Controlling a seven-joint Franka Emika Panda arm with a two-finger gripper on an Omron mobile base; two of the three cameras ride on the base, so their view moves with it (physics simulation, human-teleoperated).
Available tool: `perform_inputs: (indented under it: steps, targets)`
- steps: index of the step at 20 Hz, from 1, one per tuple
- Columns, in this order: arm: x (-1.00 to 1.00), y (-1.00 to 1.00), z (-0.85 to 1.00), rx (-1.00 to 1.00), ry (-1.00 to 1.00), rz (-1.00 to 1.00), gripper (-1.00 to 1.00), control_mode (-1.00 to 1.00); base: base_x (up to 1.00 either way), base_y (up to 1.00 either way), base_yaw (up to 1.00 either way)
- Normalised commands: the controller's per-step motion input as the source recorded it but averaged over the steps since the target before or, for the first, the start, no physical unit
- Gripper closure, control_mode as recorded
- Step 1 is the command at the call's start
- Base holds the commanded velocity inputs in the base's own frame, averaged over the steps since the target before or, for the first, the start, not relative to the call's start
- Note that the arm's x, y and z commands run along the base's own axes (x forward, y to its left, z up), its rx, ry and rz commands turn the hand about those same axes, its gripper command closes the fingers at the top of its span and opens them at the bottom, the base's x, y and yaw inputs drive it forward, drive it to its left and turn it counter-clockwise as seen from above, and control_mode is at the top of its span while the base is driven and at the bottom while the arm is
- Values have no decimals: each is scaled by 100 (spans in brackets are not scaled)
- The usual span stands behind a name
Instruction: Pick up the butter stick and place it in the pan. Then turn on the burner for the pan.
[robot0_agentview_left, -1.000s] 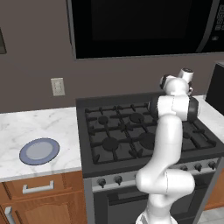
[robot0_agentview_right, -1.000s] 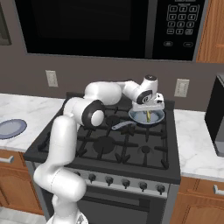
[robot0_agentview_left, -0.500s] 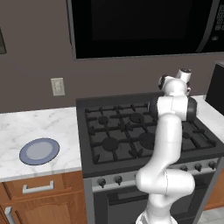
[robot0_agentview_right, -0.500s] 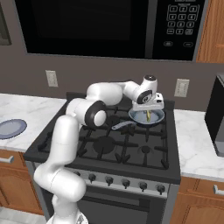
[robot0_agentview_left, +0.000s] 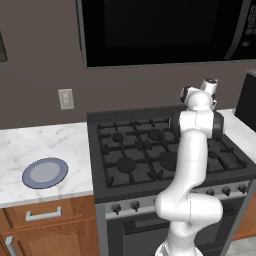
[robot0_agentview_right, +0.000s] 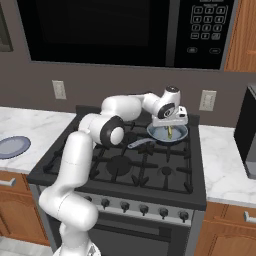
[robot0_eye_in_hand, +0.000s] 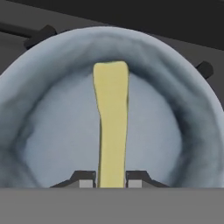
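The yellow butter stick (robot0_eye_in_hand: 111, 127) runs straight out from between my two dark fingertips (robot0_eye_in_hand: 85, 179), and my gripper (robot0_eye_in_hand: 111, 180) is shut on it. Its far end hangs over the blue-grey inside of the pan (robot0_eye_in_hand: 57, 131). In the right base view my gripper (robot0_agentview_right: 170, 131) hovers just above the pan (robot0_agentview_right: 161, 134) on the stove's back right burner, with the butter stick (robot0_agentview_right: 169, 132) pointing down into it. The pan's blue-grey handle (robot0_agentview_right: 139, 144) points toward the front left. In the left base view my arm's upper joints (robot0_agentview_left: 198, 102) hide the pan.
The black gas stove (robot0_agentview_right: 125, 165) has a row of knobs (robot0_agentview_right: 144, 210) along its front. A microwave (robot0_agentview_right: 125, 30) hangs above. A blue plate (robot0_agentview_left: 45, 172) lies on the marble counter to the left. A dark appliance (robot0_agentview_right: 247, 135) stands at the right edge.
My hand has crept very slightly lower over the pan with the butter stick still gripped. Nothing else has moved.
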Motion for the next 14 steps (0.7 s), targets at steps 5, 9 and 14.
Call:
perform_inputs:
  steps: [5,9,14]
  targets:
    - [0,0,-29,0,0,0,100,-100,0,0,0]
    - [0,0,-31,0,0,0,100,-100,0,0,0]
    - [0,0,-25,0,0,0,100,-100,0,0,0]
